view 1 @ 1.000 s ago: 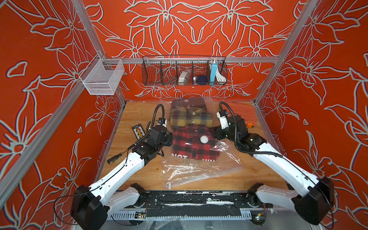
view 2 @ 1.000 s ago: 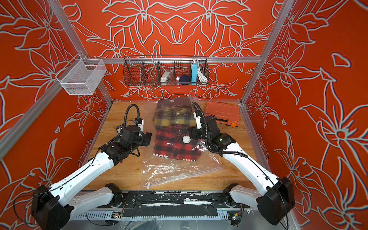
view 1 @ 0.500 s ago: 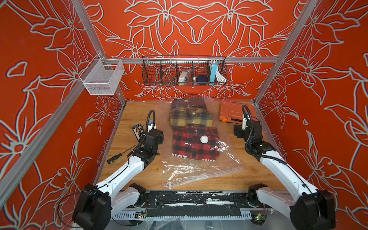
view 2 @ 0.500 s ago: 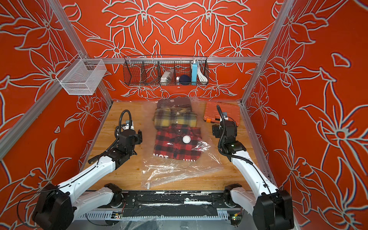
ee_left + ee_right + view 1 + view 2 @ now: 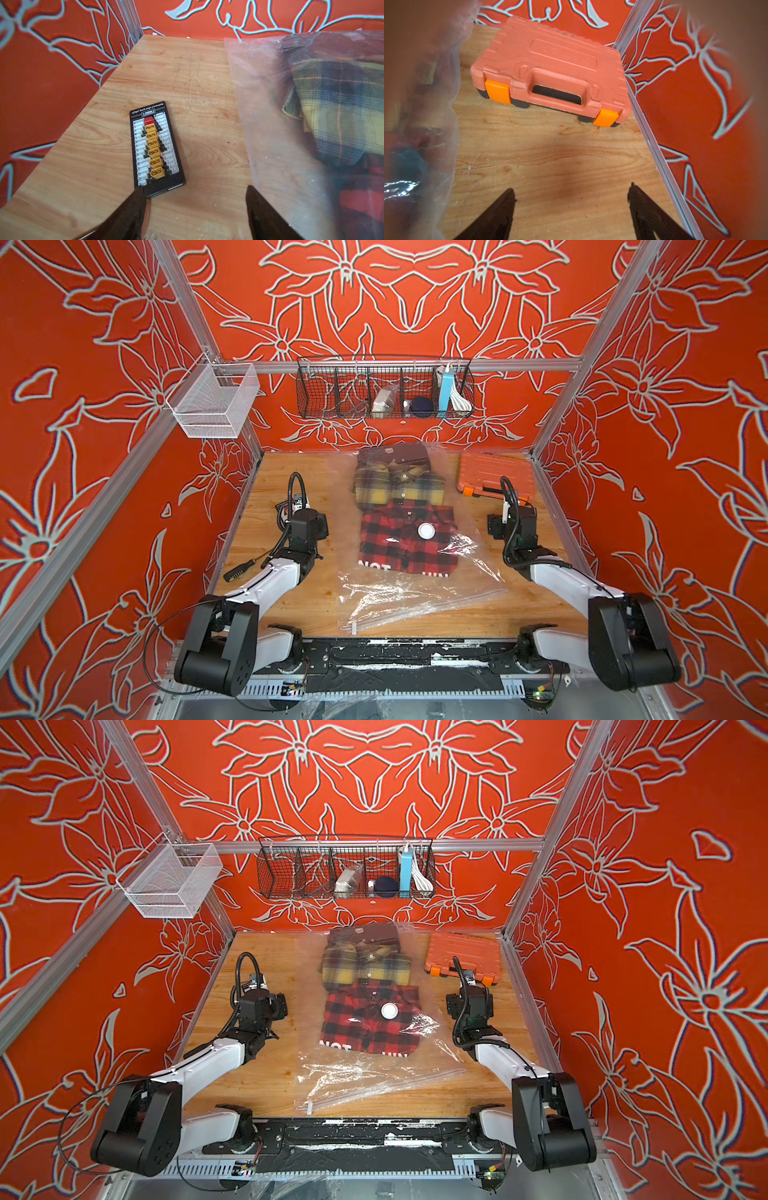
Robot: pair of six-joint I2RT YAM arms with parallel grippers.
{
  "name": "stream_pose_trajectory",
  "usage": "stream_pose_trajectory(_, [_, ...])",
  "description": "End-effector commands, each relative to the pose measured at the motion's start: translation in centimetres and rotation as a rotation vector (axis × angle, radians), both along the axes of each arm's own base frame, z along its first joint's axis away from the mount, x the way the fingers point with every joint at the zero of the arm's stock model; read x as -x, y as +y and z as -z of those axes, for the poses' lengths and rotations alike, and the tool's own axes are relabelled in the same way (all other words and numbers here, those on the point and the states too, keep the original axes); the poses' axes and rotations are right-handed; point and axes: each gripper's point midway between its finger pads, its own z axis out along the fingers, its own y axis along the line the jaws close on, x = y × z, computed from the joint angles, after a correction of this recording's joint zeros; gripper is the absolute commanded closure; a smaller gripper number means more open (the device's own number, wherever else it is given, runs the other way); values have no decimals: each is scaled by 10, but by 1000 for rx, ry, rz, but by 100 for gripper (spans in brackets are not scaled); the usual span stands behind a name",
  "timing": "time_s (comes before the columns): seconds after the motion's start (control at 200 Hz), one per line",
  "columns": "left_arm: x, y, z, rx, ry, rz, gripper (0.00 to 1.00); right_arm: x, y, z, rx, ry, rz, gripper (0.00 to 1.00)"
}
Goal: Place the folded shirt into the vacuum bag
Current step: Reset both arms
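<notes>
Centrally, vacuum bag (image 5: 415, 593) between left gripper (image 5: 195, 191) and right gripper (image 5: 572, 191), apart.

Orange tool case (image 5: 550, 68): closed, flat at far right corner of worktop (image 5: 550, 158).
Connector board (image 5: 155, 149): flat near left edge.
Black wire basket (image 5: 320, 398): hung on back wall.

I see my right gripper (image 5: 571, 189) spread wide over the wooden table (image 5: 542, 145), holding nothing; beyond it the closed orange tool case (image 5: 550, 60) lies just beside the wall (image 5: 685, 93), the vacuum bag (image 5: 446, 116) blurred alongside
</notes>
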Motion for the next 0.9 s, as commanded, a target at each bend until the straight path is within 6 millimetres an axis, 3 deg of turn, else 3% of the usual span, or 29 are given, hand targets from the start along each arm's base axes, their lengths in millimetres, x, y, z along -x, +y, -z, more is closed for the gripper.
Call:
stream_pose_trajectory(0.0, [-11, -4, -21, 68, -87, 37, 25, -6, 5, -6, 12, -58, -52, 12])
stream_pose_trajectory(0.205, [1, 2, -19, 44, -84, 10, 26, -8, 8, 16, 15, -48, -69, 13])
stream_pose_trajectory(0.49, [2, 2, -18, 27, -58, 20, 26, -7, 0, 22, 10, -71, -26, 12])
stream_pose_trajectory(0.681, [9, 7, 24, 13, 12, -7, 25, -7, -1, 22, 1, -71, -29, 12])
stream_pose_trajectory(0.896, [1, 7, 19, -20, -17, 37, 26, -5, -2, 22, -1, -85, -29, 13])
